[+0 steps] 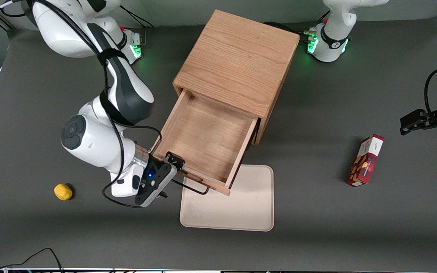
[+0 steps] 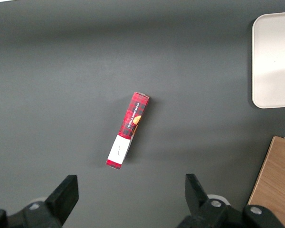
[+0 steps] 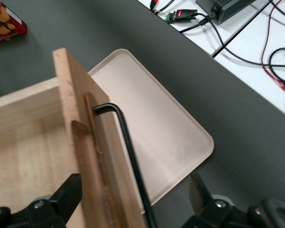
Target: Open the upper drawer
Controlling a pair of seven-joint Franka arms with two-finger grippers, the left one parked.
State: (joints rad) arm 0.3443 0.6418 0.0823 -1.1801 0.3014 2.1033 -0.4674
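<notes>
The upper drawer [image 1: 207, 142] is pulled well out of the oak cabinet [image 1: 237, 64], w/ its light-wood tray open to view from above and nothing visible inside. Its front panel sits nearer the front camera than the cabinet body and overhangs the edge of a beige tray [image 1: 237, 204] lying flat on the table [image 1: 317, 235]. The thin black wire handle [image 1: 194, 189] runs along the drawer front, standing slightly off the wood.

The end effector [image 1: 173, 167] is at the drawer's front corner, on the working arm's end, approx level w/ the front panel. In the right wrist view its two fingers [image 3: 66, 194] sit spread wide, one over the drawer's inner side and the other over the table just beside the beige tray [image 3: 166, 137], w/ the front panel and the handle [image 3: 128, 152] between them. The fingers are apart and neither clearly presses on the handle, so the end effector is wide and holds nothing.

A small yellow object [image 1: 63, 191] lies on the table toward the working arm's end, well apart from the cabinet. A red snack box [image 1: 365, 161] lies toward the parked arm's end; the left wrist view shows the same red box [image 2: 128, 130] lying flat on the dark surface.
</notes>
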